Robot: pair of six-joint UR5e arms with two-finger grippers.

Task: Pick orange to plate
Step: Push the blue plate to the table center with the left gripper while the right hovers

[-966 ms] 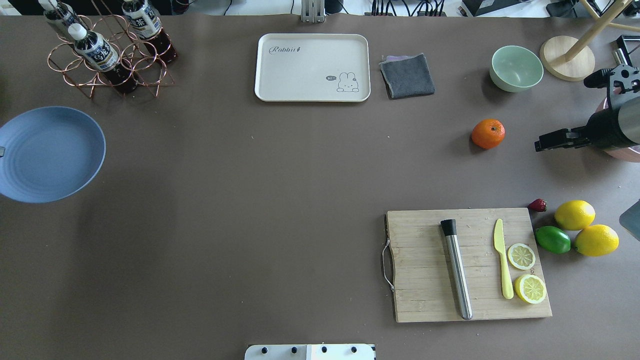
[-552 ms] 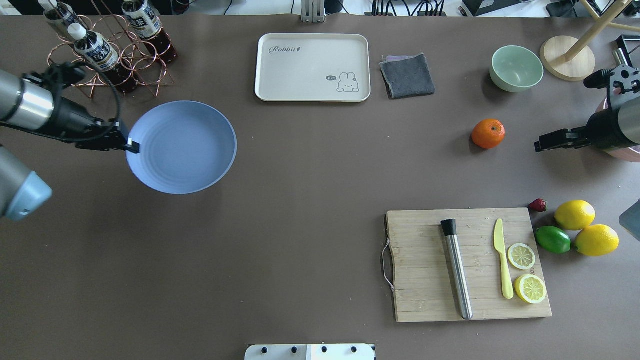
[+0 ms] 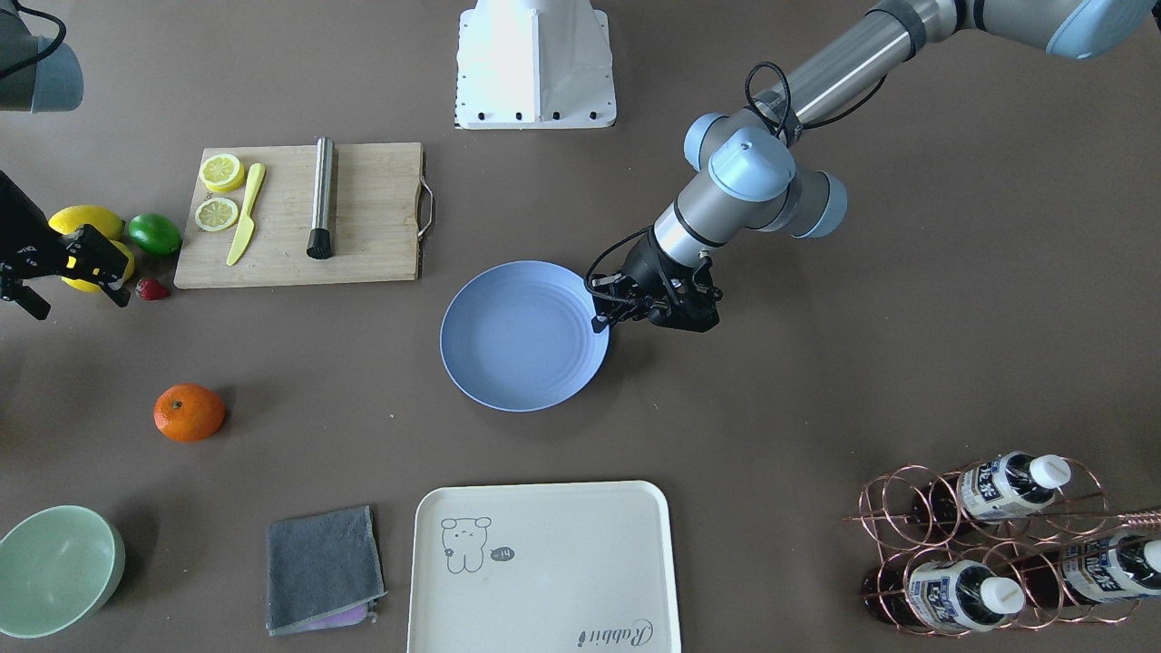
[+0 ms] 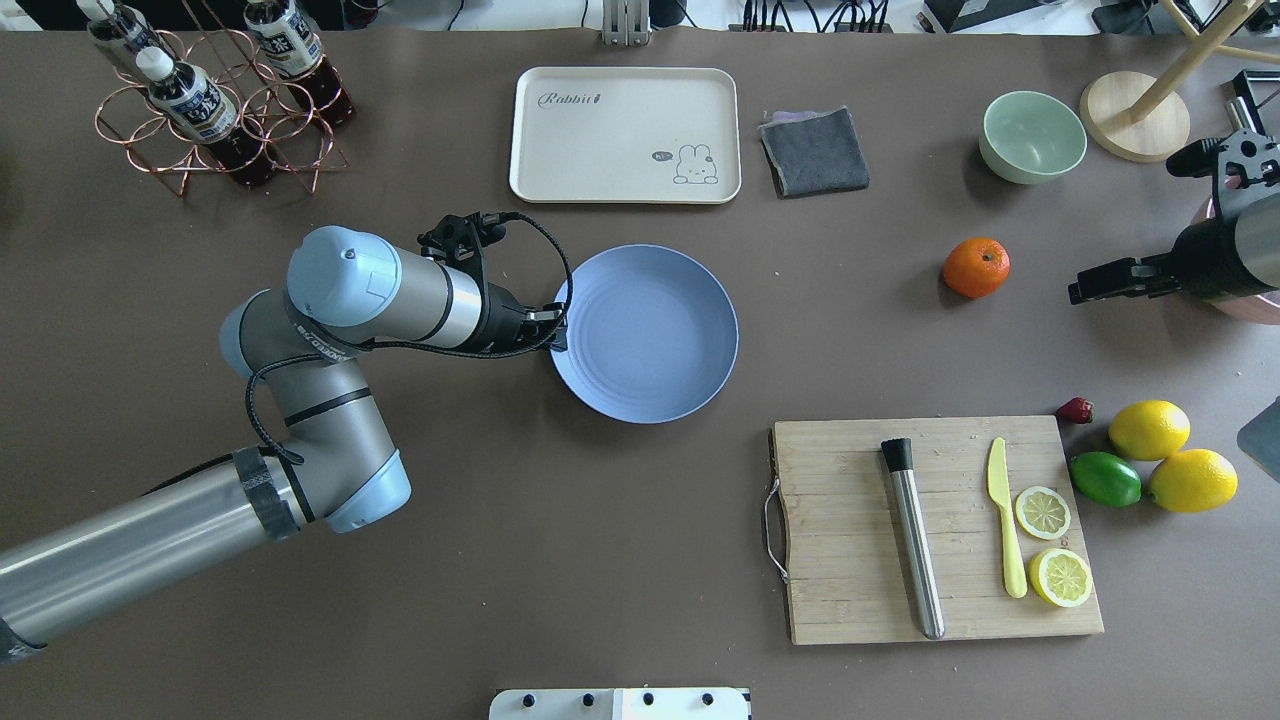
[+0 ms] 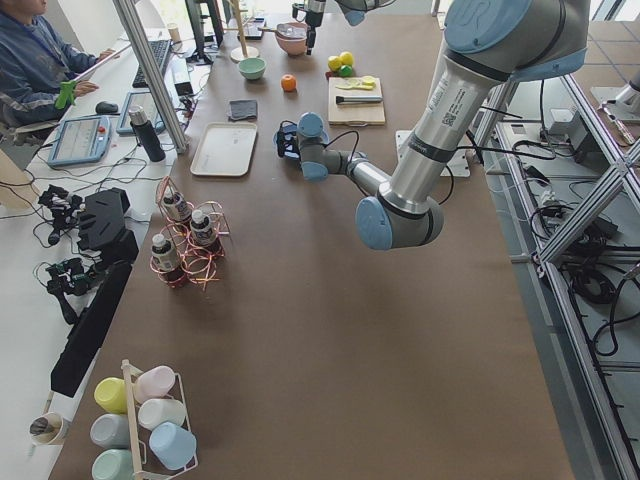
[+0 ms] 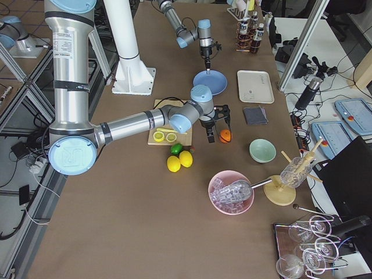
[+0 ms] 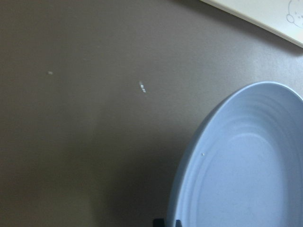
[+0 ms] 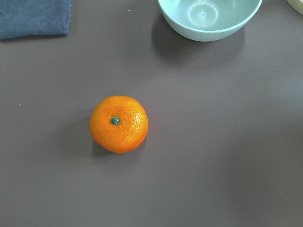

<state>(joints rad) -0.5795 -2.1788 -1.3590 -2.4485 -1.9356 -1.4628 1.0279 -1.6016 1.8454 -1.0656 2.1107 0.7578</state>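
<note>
The orange (image 4: pixel 976 267) lies on the brown table at the right, near the mint bowl; it also fills the middle of the right wrist view (image 8: pixel 119 124) and shows in the front view (image 3: pixel 189 413). My right gripper (image 4: pixel 1078 292) hovers open just right of the orange, with nothing between its fingers (image 3: pixel 116 292). The blue plate (image 4: pixel 645 333) is at the table's middle, in front of the cream tray. My left gripper (image 4: pixel 558 332) is shut on the plate's left rim (image 3: pixel 600 319). Whether the plate (image 7: pixel 246 179) touches the table I cannot tell.
A cream tray (image 4: pixel 625 135), grey cloth (image 4: pixel 815 150) and mint bowl (image 4: pixel 1033 135) line the far side. A cutting board (image 4: pixel 850 600) with knife, metal rod and lemon slices sits front right, beside lemons (image 4: pixel 1150 430), a lime (image 4: pixel 1105 478) and a strawberry. A bottle rack (image 4: pixel 215 100) stands far left.
My left arm has carried the plate rightward, from the table's left edge to its middle. The right arm and the orange have not moved.
</note>
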